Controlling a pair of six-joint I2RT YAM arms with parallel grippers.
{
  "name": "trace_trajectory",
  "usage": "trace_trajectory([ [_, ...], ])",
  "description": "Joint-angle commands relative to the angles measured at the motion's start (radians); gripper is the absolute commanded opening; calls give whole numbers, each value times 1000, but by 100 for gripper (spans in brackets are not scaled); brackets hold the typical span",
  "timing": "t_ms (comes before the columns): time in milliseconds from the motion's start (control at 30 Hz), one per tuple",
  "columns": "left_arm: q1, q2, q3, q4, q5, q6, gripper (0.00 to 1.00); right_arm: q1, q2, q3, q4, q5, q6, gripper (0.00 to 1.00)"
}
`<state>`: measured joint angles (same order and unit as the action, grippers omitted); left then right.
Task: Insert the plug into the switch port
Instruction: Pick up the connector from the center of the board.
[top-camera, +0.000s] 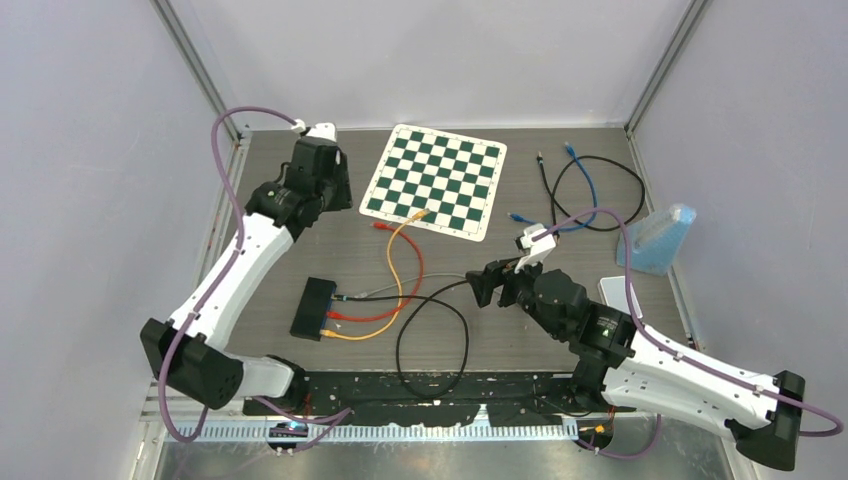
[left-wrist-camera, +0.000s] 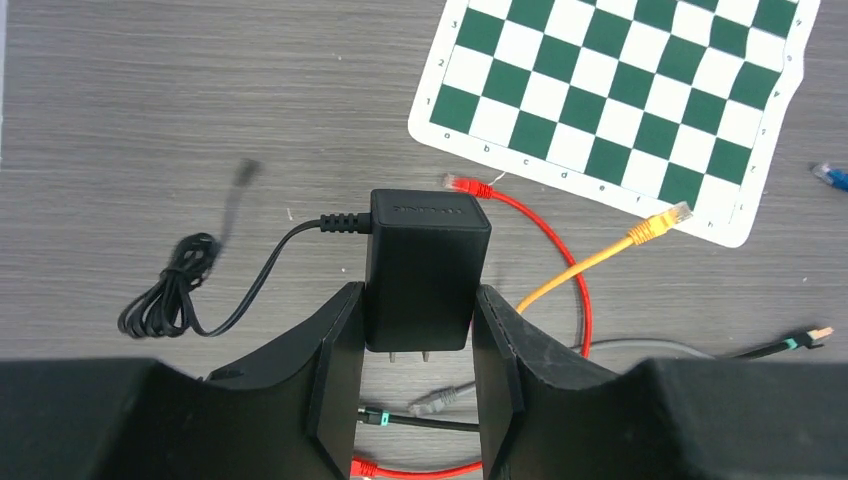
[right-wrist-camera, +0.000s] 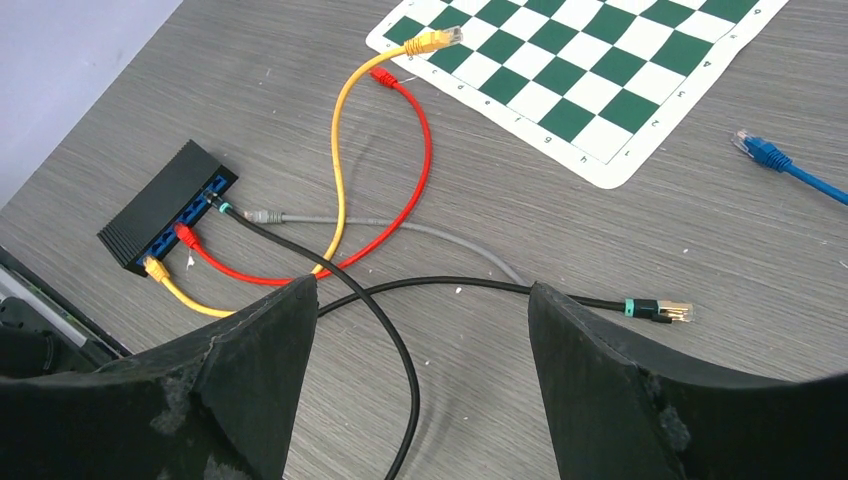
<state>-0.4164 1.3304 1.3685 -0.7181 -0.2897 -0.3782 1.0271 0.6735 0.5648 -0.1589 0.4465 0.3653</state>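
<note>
- Your plug (right-wrist-camera: 672, 311), the gold-tipped free end of the black cable (right-wrist-camera: 450, 284), lies flat on the table (right-wrist-camera: 650, 230), well apart from the switch (right-wrist-camera: 160, 205).
- The switch sits toward the left near edge. Yellow (right-wrist-camera: 335, 170), red (right-wrist-camera: 425, 150) and black leads run into its blue ports. The grey cable (right-wrist-camera: 400, 225) ends just short of them and is not seated.
- Your right gripper (right-wrist-camera: 420, 296) hangs over the black cable with its jaws spread wide and nothing in them. The plug is just outside its right finger.
- Your left gripper (left-wrist-camera: 418, 300) is clamped on a black power adapter (left-wrist-camera: 425, 260), prongs toward the wrist, beside the chessboard mat (left-wrist-camera: 620, 90).
- A blue cable (right-wrist-camera: 790, 170) lies further right.
</note>
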Motion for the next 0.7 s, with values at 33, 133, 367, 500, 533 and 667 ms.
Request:
trace_trajectory([
  [33, -25, 102, -18, 2, 55, 25, 12, -2, -35, 30, -8, 17, 7, 83],
  [133, -66, 181, -73, 69, 137, -2, 12, -1, -61, 21, -19, 21, 15, 83],
  [367, -140, 328, -145, 211, 317, -156, 16, -1, -73, 21, -27, 36, 11, 83],
  [500, -143, 342, -170, 267, 384, -208, 27, -2, -55, 33, -34, 31, 10, 83],
  [533, -143, 340, -175, 277, 396, -211, 31, -1, -47, 36, -34, 33, 8, 83],
  [667, -142, 323, -150, 239, 393, -220, 53, -1, -8, 58, -24, 48, 1, 83],
])
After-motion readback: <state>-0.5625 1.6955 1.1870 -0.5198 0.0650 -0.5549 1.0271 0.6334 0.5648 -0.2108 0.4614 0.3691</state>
